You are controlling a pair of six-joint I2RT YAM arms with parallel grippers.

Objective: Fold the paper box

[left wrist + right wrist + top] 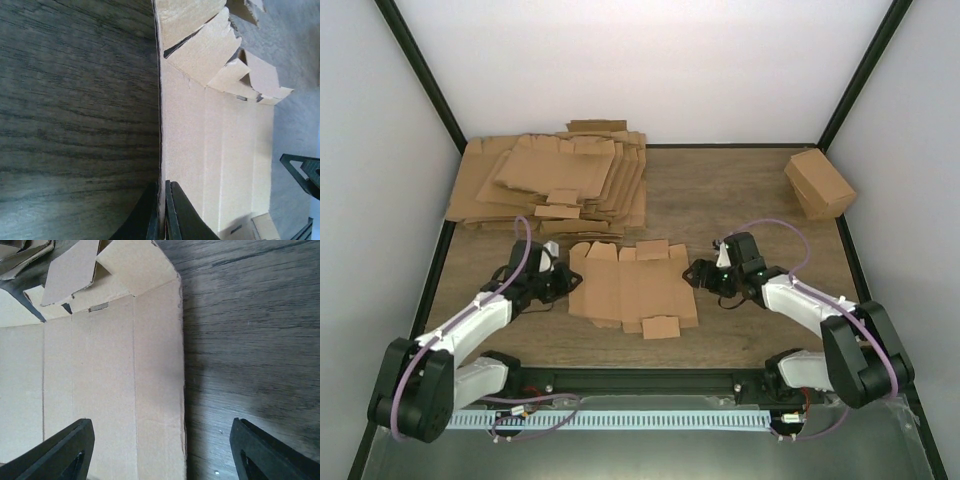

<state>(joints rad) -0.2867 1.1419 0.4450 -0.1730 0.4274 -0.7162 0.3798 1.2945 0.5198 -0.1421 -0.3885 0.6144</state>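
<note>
The paper box (pixel 632 285), lying flat at the middle of the table (pixel 740 205), is being pinched along its left edge by the clenched left end effector (pixel 163 187), presumably as an anchor. The released right end effector (pixel 161 426) is being held astride the right edge, likely for grasping it.

In the left wrist view the bottom edge cuts off the left gripper (pixel 163 187), and the box (pixel 215 150) runs out at top and bottom. In the right wrist view only the fingertips of the right gripper (pixel 162 424) show, and the box runs out at the left. From above, the left jaws are too small to read; the pile (pixel 555 180) hides its lower sheets.
</note>
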